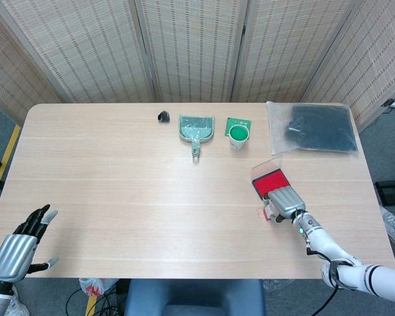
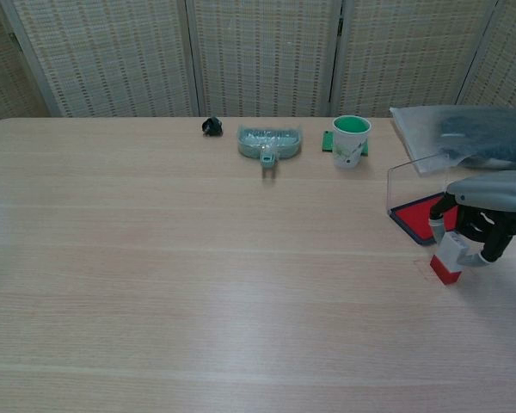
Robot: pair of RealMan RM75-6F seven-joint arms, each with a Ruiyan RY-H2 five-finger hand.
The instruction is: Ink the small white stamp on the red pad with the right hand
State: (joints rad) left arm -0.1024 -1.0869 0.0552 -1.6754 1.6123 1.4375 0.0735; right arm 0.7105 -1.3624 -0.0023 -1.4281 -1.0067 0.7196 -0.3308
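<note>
1. While the wide pale wooden table [image 1: 151, 191] carries every item, the working zone lies at its right side, in front of the clear plastic bag of dark material [image 1: 313, 128].
2. Nearest that zone is the right hand [image 2: 486, 215], a silver-backed hand with dark fingers; the left hand [image 1: 16, 247] hangs spread and empty at the table's near-left corner, well apart from the task items.
3. Just beyond the right hand, on its far side, lies the flat red ink pad in its dark tray [image 2: 420, 215], with a clear hinged lid standing raised at the tray's far edge.
4. Pinched between the right hand's fingertips is the small white block stamp with a red base [image 2: 448, 258]. Its long axis runs roughly upright, slightly tilted, with the red base toward the table.
5. Relation governing the next move: the stamp sits near the pad's near corner, off the pad, on or just above bare wood. Judged from this, inking requires travel away from the robot, back over the red surface.
</note>
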